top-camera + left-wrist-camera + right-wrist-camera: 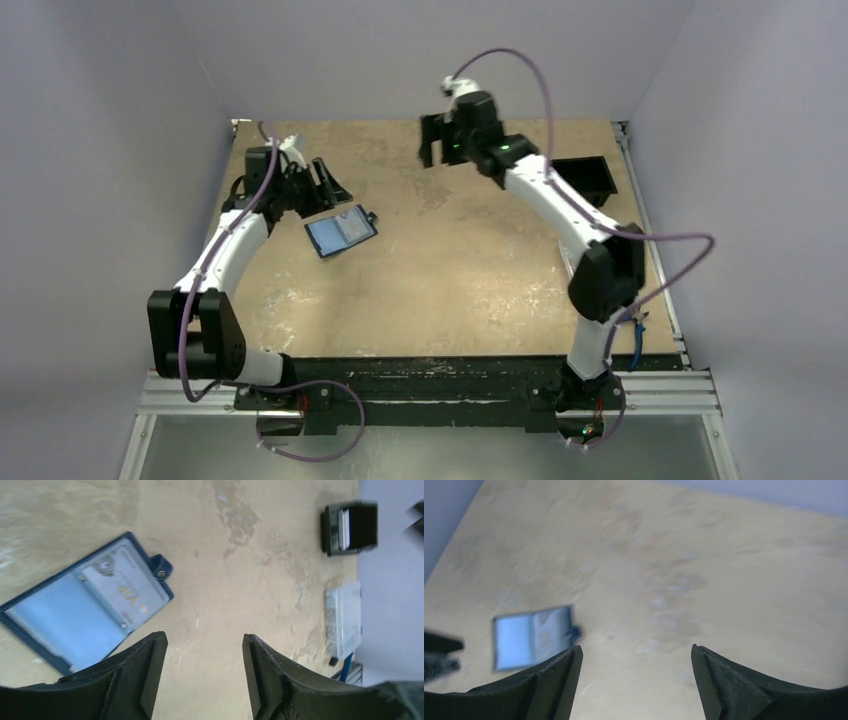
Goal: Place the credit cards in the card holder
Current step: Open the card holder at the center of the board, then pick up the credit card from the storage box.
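The card holder [341, 232] is lying open at left centre of the top view. A card [125, 587] is sitting in its right pocket. Its long axis is rising rightward, with the tab pointing right. The left gripper [204, 645] is hovering beside it, jaws apart and empty. The right gripper [636, 652] is gaping empty too. Farther right, the black box [350, 527] is holding something white.

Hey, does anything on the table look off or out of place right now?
Nothing serious. The card holder lies open and askew on the tabletop, with a card showing in one half. The tabletop has pale worn patches. Nothing is spilled.
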Tool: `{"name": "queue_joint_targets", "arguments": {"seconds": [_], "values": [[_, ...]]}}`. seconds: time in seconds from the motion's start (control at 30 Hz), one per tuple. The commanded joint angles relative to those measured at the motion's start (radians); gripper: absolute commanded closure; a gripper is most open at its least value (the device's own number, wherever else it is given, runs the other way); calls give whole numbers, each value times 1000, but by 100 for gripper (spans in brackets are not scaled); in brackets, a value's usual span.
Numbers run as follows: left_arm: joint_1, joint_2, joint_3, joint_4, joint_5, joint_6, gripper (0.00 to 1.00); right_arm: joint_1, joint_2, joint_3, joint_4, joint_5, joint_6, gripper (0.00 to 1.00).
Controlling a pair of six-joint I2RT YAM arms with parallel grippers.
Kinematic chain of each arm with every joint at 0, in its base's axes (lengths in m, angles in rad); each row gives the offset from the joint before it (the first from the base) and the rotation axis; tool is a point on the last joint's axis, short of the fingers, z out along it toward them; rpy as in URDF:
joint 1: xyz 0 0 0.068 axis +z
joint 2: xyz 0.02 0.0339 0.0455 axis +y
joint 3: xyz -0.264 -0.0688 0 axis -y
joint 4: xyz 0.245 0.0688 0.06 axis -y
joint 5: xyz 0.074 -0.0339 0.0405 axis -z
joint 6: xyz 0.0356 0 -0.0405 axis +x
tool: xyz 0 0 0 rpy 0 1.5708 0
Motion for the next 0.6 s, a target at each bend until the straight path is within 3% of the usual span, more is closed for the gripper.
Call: {"name": "queue_joint_targets", "arguments": {"seconds": [0.0,0.1,0.23,0.4,0.47,0.57], "values": [[-165,70,115,-5,-38,78,37,-206,-161,-101,-49,239,-22,10],[-263,101,152,1,-56,117,35,-379,-244,-158,-55,164,68,6],[-313,121,145,-7,-95,175,34,-559,-282,-213,-43,-22,154,1],[-317,104,53,58,-61,167,33,-612,-103,-39,-183,-146,-68,1],[-317,106,50,52,-35,166,33,-650,-35,8,-209,-262,-117,1],[-317,98,38,70,-29,153,33,-690,52,56,-219,-311,-147,1]]}}
